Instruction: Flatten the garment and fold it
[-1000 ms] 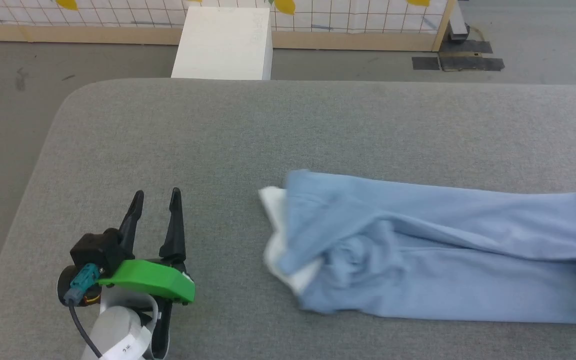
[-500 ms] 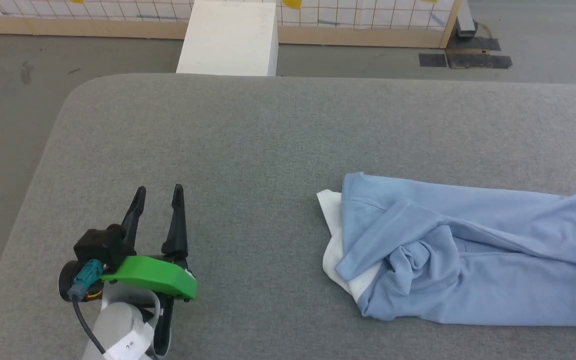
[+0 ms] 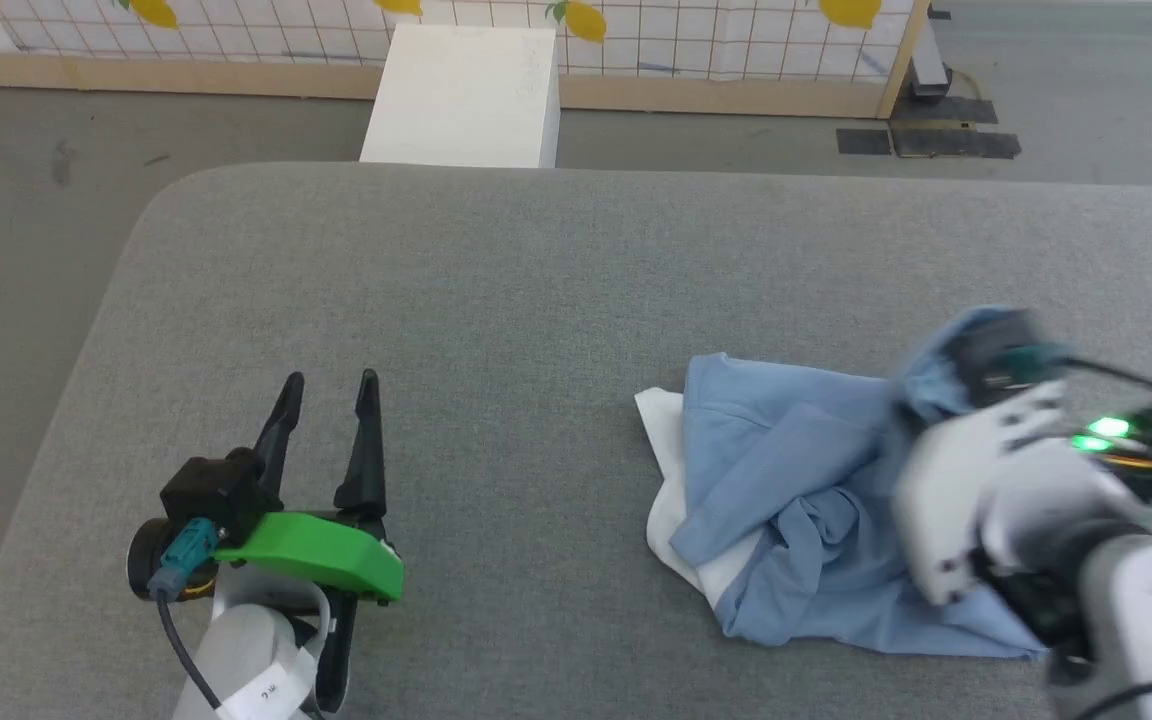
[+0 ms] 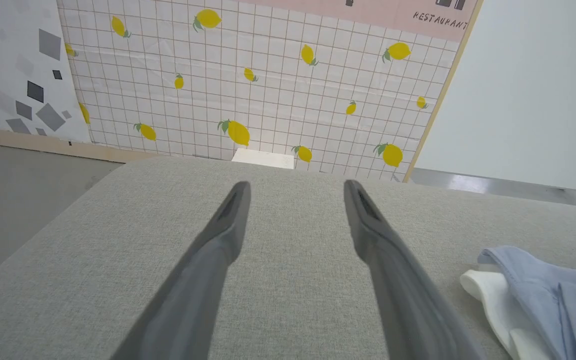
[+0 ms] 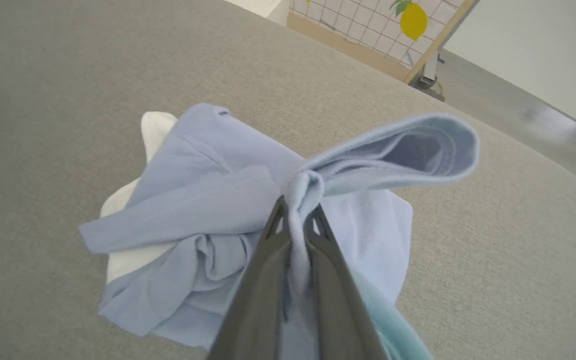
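The garment (image 3: 796, 510), a light blue shirt with a white collar, lies bunched on the grey padded table (image 3: 536, 300) at the right. My right gripper (image 5: 295, 217) is shut on a blue hem or sleeve edge (image 5: 393, 155), lifted above the heap; its fingers are hidden behind the blurred white arm (image 3: 996, 500) in the head view. The garment's collar end (image 4: 493, 295) shows at the lower right of the left wrist view. My left gripper (image 3: 329, 385) rests open over bare table at the lower left, well apart from the garment, nothing between its fingers (image 4: 228, 225).
A white box (image 3: 461, 95) stands on the floor beyond the table's far edge, before a lemon-patterned tiled partition (image 3: 636, 30). Grey floor lies left of the table's rounded corner. Bare table spreads between my left gripper and the garment.
My right arm has come into the head view from the right, carrying the garment's far end back over its collar end. The stretched-out shirt is now a shorter heap. The left gripper has not moved.
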### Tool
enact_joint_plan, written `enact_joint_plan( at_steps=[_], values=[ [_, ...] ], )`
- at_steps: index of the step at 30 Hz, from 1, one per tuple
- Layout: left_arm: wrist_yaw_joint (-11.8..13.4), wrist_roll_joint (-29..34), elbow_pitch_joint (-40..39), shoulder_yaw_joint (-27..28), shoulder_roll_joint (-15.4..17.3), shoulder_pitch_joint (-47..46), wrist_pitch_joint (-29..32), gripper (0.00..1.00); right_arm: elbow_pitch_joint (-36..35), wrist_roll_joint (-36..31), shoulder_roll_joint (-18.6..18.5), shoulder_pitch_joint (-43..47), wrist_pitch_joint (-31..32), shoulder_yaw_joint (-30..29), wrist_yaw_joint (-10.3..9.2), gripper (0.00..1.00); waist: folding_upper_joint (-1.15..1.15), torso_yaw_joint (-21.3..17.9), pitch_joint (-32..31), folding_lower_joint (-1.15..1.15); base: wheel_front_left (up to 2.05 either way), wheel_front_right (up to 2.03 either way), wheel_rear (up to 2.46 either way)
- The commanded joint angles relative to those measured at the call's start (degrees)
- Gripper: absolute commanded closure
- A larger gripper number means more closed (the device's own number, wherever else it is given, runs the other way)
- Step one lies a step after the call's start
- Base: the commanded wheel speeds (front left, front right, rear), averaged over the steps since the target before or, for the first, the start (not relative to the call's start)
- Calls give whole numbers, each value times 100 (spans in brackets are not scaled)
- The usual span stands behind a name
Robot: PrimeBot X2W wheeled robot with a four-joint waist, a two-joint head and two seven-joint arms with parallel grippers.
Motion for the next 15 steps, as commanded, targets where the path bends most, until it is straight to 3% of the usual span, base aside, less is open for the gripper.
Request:
enact_joint_plan(
  at_steps=[1, 7, 13, 14, 15],
  values=[
    [-38, -10, -10, -33, -6, -55, -22, 0, 44, 53, -10, -201, -1, 292, -10, 100, 0, 29, 35, 0, 0, 0, 0],
    [-38, -71, 3, -215, -13, -167, -22, 0, 1043, 236, 150, -841, -283, 1344, -10, 100, 0, 235, 183, 0, 0, 0, 0],
    [-38, -125, 20, -258, -19, -234, -22, 0, 2285, 555, 454, -1223, -613, 1802, -10, 100, 0, 419, 297, 0, 0, 0, 0],
    [-38, -124, 24, -258, -19, -237, -22, 0, 2467, 617, 513, -1272, -700, 1800, -10, 82, 0, 435, 310, 0, 0, 0, 0],
    [-38, -124, 27, -260, -20, -240, -22, 0, 2593, 677, 552, -1309, -767, 1829, -10, 40, 0, 445, 316, 0, 0, 0, 0]
  ],
)
